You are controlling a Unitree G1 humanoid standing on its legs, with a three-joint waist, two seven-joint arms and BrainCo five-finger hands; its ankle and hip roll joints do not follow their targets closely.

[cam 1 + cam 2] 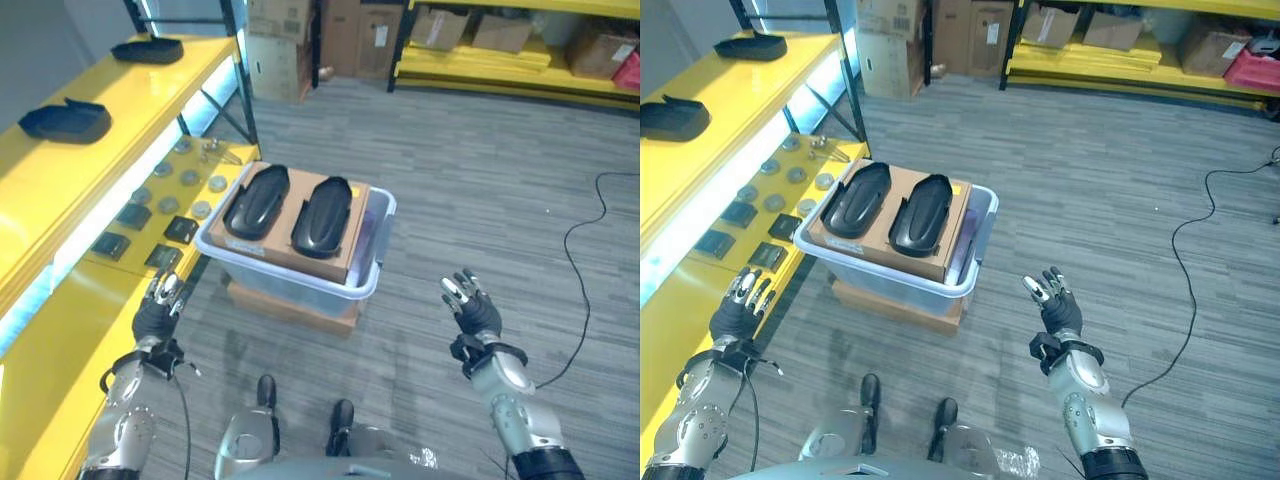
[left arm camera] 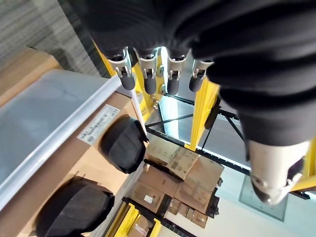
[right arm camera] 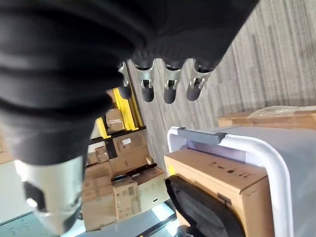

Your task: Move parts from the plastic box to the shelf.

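Left eye view: cardboard (image 1: 300, 225) hides plastic box (image 1: 372, 268) interior; two black parts (image 1: 256, 200) atop.

The shelf (image 1: 150, 85) was bright yellow with black uprights. Two glossy black parts (image 1: 257, 200) lay on a brown cardboard box (image 1: 350, 245) in a translucent, pale bluish-white plastic box (image 1: 365, 285). More black parts (image 1: 66, 120) sat on the upper shelf. The floor (image 1: 470, 180) was grey, streaked in plank-like stripes. Both the left hand (image 1: 155, 310) and right hand (image 1: 470, 305) had silver fingers with dark tips under dark ribbed covers.
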